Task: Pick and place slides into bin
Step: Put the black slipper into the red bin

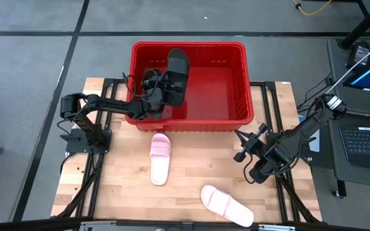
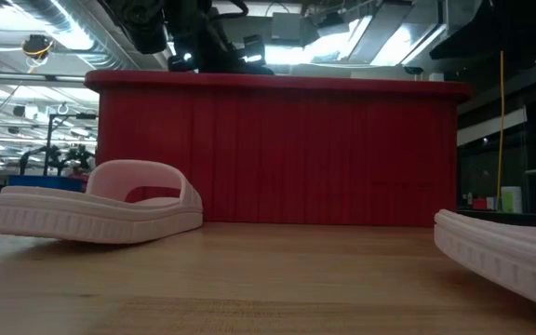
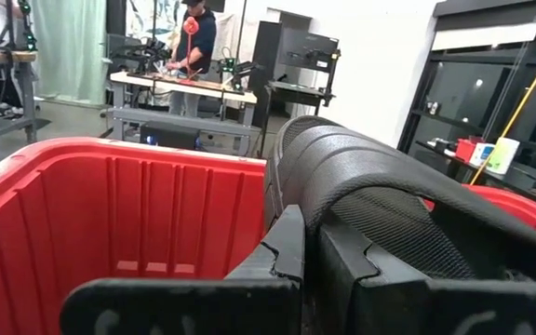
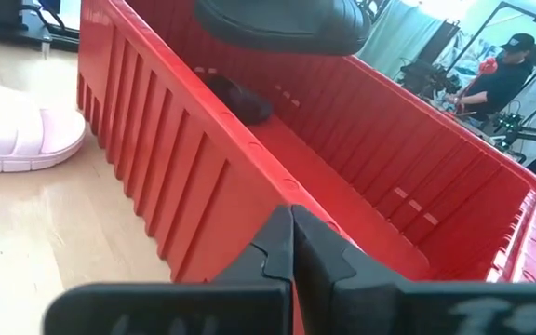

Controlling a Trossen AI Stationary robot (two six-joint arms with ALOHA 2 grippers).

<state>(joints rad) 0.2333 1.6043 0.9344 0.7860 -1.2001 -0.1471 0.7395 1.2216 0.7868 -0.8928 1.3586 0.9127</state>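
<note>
A pale wooden table top (image 1: 191, 173) sits on a black frame over grey floor; a laptop (image 1: 368, 138) lies off to one side; a yellow cable (image 1: 313, 8) curls on the floor. Behind, a person (image 3: 196, 37) in dark clothes stands at a workbench (image 3: 180, 88); coloured cups (image 3: 487, 152) line a shelf

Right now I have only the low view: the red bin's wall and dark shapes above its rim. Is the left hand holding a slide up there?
Observer: Yes. The left hand is shut on a black slide, held over the inside of the bin, toward its left side.
Operator: And the right hand?
Observer: The right hand is shut and empty, over the table just outside the bin's right corner.
Operator: How many slides are left on the table?
Observer: Two pink ones: the first pink slide lies close to the bin's wall, the second pink slide near the table edge farthest from the bin.
</note>
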